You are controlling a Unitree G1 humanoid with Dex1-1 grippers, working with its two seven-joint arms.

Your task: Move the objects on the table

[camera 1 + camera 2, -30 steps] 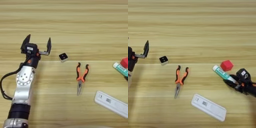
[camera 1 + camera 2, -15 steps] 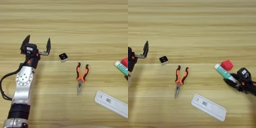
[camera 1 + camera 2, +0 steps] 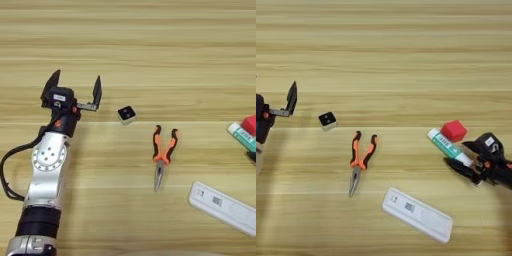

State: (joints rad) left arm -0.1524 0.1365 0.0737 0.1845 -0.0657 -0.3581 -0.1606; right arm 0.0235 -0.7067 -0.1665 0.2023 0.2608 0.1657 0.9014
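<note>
Left eye view shows your left end effector (image 3: 74, 89) spread, holding nothing; pliers (image 3: 163, 152) and cube (image 3: 127, 114) lie unmoved.

Left gripper (image 3: 74, 89) spread wide, bare table (image 3: 150, 45) from 9 to 3 o'clock; small black-and-white cube (image 3: 127, 114) blocks 4 o'clock, pliers (image 3: 163, 155) beyond.

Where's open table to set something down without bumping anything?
The whole far strip of the table, beyond both claws, is bare. Also free: the near patch between the left arm and the pliers. Crowded: the right side, where the right claw sits at the glue stick beside the red cube, with the white bar nearby.
</note>
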